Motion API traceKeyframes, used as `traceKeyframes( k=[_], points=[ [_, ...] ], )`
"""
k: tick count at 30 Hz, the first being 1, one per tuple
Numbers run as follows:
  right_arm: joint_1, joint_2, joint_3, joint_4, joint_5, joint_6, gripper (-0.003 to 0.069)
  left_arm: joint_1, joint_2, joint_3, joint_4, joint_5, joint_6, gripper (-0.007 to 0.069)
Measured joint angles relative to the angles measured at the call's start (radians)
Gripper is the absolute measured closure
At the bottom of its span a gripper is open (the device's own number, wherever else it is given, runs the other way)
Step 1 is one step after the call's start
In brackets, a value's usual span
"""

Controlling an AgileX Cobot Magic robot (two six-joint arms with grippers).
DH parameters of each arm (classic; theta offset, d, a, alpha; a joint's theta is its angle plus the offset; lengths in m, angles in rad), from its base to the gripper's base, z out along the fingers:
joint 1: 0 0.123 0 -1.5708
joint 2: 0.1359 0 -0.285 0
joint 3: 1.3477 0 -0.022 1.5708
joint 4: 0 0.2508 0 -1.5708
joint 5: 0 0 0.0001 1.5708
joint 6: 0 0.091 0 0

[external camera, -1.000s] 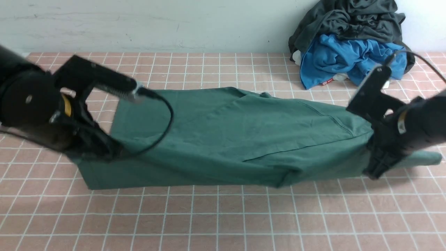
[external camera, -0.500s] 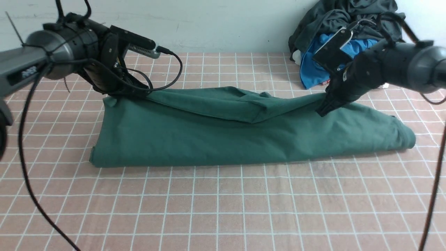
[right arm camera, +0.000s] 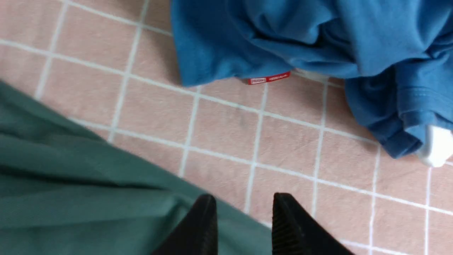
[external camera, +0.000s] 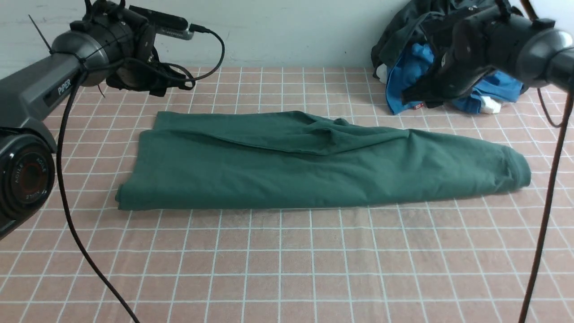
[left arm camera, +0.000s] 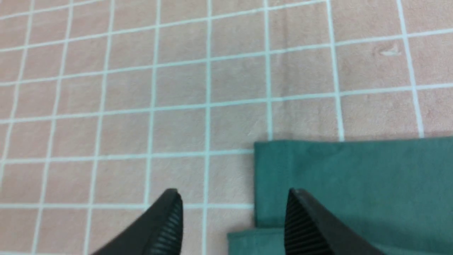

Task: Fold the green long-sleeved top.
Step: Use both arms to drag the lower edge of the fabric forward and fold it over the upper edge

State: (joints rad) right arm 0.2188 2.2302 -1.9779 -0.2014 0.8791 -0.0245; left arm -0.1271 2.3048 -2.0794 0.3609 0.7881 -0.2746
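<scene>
The green long-sleeved top (external camera: 314,170) lies flat across the middle of the table, folded lengthwise into a long band with its upper layer's edge along the far side. My left gripper (external camera: 166,85) hangs above the table behind the top's left end, open and empty. In the left wrist view the open gripper (left arm camera: 233,194) sits over a corner of the top (left arm camera: 354,177). My right gripper (external camera: 421,95) hangs behind the top's right part, open and empty. The right wrist view shows this gripper (right arm camera: 244,198) over the top's far edge (right arm camera: 70,177).
A pile of a dark grey-black garment (external camera: 448,27) and a bright blue garment (external camera: 408,76) lies at the back right against the wall; the blue one also shows in the right wrist view (right arm camera: 283,35). Black cables hang from both arms.
Both grippers carried the top's near edge over to the far side, let it go, and moved back toward the wall. The top now lies flat, folded in half.
</scene>
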Motion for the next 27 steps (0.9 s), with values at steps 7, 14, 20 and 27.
traceKeyframes(
  k=[7,14,20,27],
  points=[
    [0.096,0.084,0.025,0.548,0.05,-0.715,0.0665,-0.072,0.024,-0.004,-0.268,0.182,0.302,0.0431],
    [0.078,0.224,0.009,0.709,-0.324,-1.079,0.0671,-0.114,0.03,-0.004,-0.371,0.229,0.433,0.061],
    [-0.021,0.206,0.015,0.925,-0.615,-0.834,0.0638,-0.115,-0.047,-0.004,-0.314,0.381,0.449,0.0632],
    [-0.135,-0.031,0.009,0.785,-0.156,-0.686,0.0516,-0.113,-0.268,-0.003,-0.222,0.445,0.442,0.0632]
  ],
)
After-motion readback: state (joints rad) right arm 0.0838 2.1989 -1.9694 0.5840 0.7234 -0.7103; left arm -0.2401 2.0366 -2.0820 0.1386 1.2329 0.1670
